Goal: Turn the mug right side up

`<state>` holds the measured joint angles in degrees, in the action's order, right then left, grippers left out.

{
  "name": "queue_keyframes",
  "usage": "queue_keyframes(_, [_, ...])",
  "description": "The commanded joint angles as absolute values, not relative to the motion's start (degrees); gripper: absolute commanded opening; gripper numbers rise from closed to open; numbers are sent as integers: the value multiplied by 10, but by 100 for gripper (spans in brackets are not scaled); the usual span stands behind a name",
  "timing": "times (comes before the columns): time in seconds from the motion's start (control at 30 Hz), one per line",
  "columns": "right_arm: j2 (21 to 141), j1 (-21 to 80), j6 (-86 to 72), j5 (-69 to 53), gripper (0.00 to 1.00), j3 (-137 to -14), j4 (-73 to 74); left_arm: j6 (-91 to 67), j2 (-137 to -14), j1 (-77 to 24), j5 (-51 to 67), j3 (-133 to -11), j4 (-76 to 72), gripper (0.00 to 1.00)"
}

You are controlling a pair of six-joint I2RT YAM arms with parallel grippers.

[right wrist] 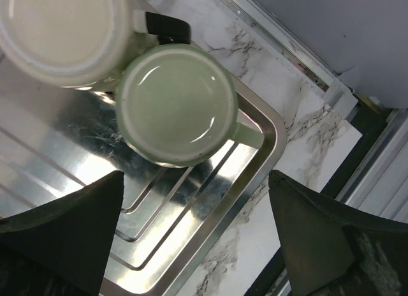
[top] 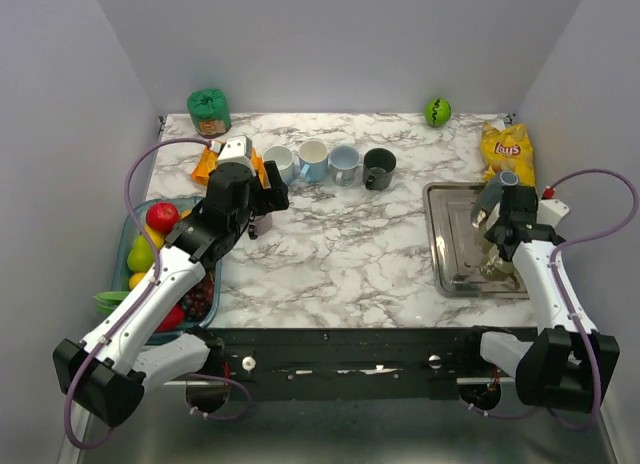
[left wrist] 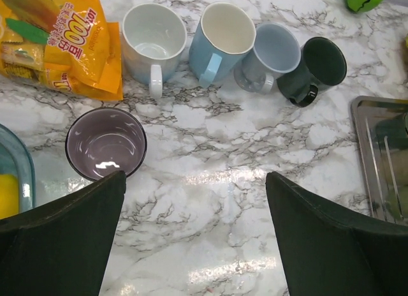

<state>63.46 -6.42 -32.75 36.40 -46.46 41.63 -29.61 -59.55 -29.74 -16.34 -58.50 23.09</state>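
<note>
Though base-up, green mug (right wrist: 175,104), axis vertical

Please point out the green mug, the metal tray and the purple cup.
green mug (right wrist: 175,104): right wrist view, centre of its round face.
metal tray (right wrist: 178,226): right wrist view, bare ribbed floor.
purple cup (left wrist: 106,143): left wrist view, inside bottom.

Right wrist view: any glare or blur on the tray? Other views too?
Right wrist: the metal tray mirrors bright light, the green mug has a soft sheen, the fingers are dark and blurred. Left wrist: white glare patches on the marble table. Top external: even light, soft shadows.
</note>
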Motion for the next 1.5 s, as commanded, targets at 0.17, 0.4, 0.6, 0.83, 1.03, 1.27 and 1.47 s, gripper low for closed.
queue_keyframes(0.17, [578,-178,-310,242,100,-397,304,-301,-616,-294,-104,-586,236,99])
queue_keyframes(0.4, [535,-279,-345,144,100,-367,262,-294,-624,-294,-107,-599,244,99])
queue_keyframes(0.6, [547,-313,-395,206,96,-385,326,-297,-625,-291,-106,-590,237,99])
queue_keyframes(0.83, [619,-361,-443,201,89,-386,363,-301,-625,-289,-101,-576,231,99])
queue_keyframes(1.03, [633,-367,-446,175,88,-373,353,-298,-617,-285,-103,-563,229,99])
queue_keyframes(1.27, [578,-368,-441,171,88,-387,370,-301,-617,-280,-98,-550,221,99])
queue_keyframes(1.47, [522,-368,-451,218,88,-422,406,-301,-616,-278,-92,-548,218,99])
